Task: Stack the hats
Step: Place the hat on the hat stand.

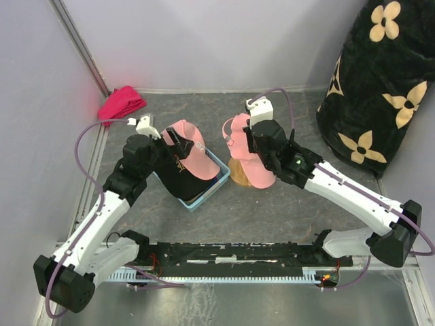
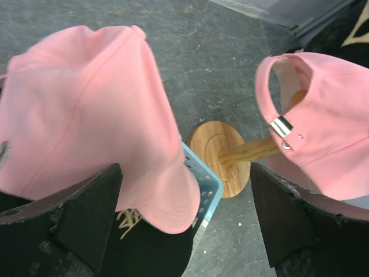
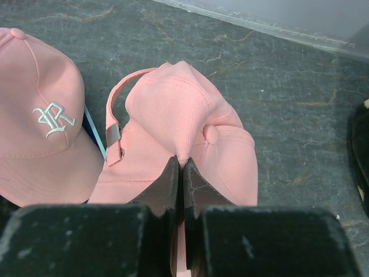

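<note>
Right gripper [image 3: 180, 164]: jaws pressed together, pinching a fold of crown fabric on the plain pink cap [image 3: 173, 104], which sits over the top of the wooden stand [image 2: 216, 147].

Left gripper [image 2: 185, 167]: jaws spread wide and holding nothing, hovering over the logo pink cap [image 2: 86, 109]. This cap lies on a black cap [image 2: 150, 248] in the blue basket [image 2: 204, 179].

Progress, as judged: one pair is stacked, and the plain cap is not yet on it. No other hats show.

Clearance: the basket rim lies just beside the stand's base, and the two pink caps are near each other. Bare table [image 1: 272, 210] opens toward the back wall. The red cloth [image 1: 121, 103] lies well apart, and dark flowered fabric [image 1: 380, 81] crowds the right.
</note>
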Robot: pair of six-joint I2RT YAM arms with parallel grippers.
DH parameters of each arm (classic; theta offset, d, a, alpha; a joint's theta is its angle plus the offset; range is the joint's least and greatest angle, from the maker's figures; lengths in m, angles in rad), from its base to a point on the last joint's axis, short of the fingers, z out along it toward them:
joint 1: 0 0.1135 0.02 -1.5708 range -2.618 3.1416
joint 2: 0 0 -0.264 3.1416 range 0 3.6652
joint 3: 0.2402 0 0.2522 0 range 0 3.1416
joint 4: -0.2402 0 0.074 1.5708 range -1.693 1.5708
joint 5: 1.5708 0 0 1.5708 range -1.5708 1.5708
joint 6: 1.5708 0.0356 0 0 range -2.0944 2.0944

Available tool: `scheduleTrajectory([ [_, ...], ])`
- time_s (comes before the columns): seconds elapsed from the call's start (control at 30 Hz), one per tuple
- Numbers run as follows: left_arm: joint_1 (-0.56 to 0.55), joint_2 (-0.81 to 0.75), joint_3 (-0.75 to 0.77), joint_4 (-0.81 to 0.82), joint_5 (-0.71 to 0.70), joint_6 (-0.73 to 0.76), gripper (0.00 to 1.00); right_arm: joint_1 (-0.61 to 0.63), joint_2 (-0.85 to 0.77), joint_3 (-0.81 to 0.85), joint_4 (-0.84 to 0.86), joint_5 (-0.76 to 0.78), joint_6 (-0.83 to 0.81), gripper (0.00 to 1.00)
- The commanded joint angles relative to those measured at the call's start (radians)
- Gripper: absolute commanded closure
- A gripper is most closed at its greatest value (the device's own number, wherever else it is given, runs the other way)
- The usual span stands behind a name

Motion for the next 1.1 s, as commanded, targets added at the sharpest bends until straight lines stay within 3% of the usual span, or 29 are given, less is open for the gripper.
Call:
scheduleTrajectory([
  [0.0,-0.07,0.056,0.073,0.086,-0.022,-0.029,0.02,0.001,0.025,0.012,0.063,-0.007,0.022,0.96],
  [0.37,-0.199,0.212,0.149,0.13,-0.108,-0.037,0.02,0.044,0.08,0.012,0.069,0.021,0.027,0.91],
  [0.43,-0.217,0.23,0.155,0.134,-0.12,-0.038,0.02,0.052,0.082,0.009,0.064,0.02,0.027,0.86],
  [0.67,-0.247,0.257,0.174,0.128,-0.157,-0.036,0.02,0.068,0.063,-0.007,0.057,0.022,0.025,0.55],
  [0.73,-0.249,0.218,0.167,0.094,-0.224,-0.03,0.02,0.071,0.047,-0.006,0.053,0.024,0.02,0.5],
  [1.07,-0.249,0.075,0.102,0.012,-0.365,-0.028,0.0,0.079,0.027,0.018,0.048,0.015,0.007,0.45],
])
